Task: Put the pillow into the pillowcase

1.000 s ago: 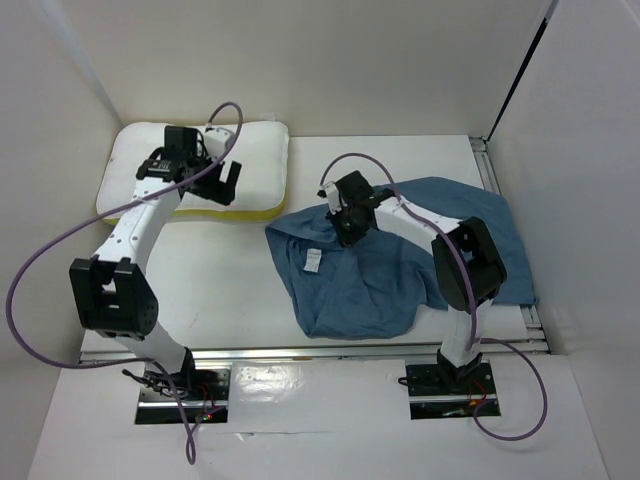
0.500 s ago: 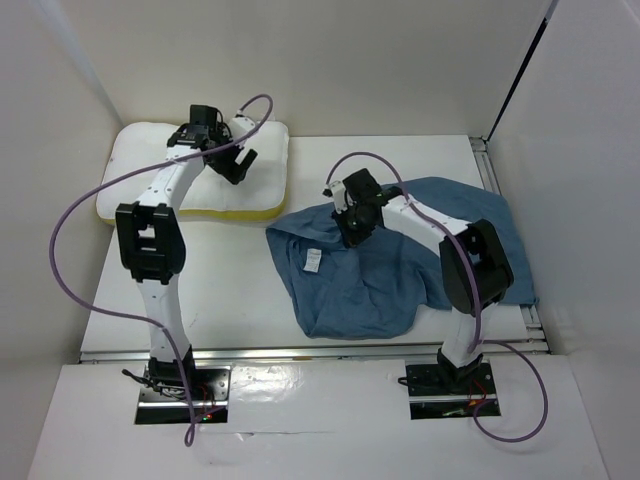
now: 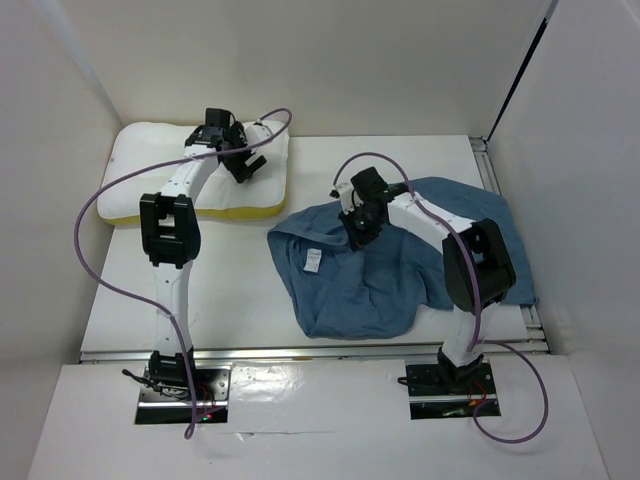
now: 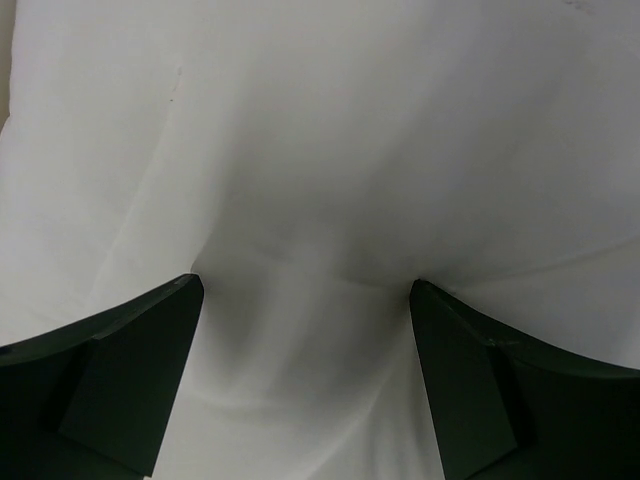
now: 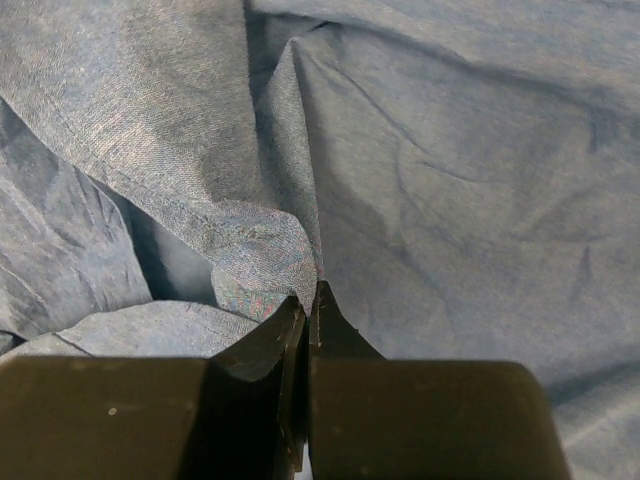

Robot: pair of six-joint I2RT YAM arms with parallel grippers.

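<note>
The white pillow [image 3: 165, 170] with a yellow band along its near edge lies at the far left of the table. My left gripper [image 3: 246, 164] is open over the pillow's right part, both fingertips pressed into the soft white cover [image 4: 300, 200]. The dusty-blue pillowcase [image 3: 380, 270] lies crumpled right of centre. My right gripper [image 3: 358, 228] is shut on a fold of the pillowcase's upper hem [image 5: 265, 240], with blue cloth pinched between the fingertips [image 5: 292, 312] and lifted in a ridge.
A white tag [image 3: 312, 262] shows on the pillowcase's left part. White walls close in the left, back and right sides. A metal rail [image 3: 300, 352] runs along the table's near edge. A purple cable [image 3: 95, 230] loops out from the left arm.
The left arm has stretched forward and right across the pillow, its gripper ending near the pillow's right end. The right gripper has shifted slightly right, still pinching the pillowcase.
</note>
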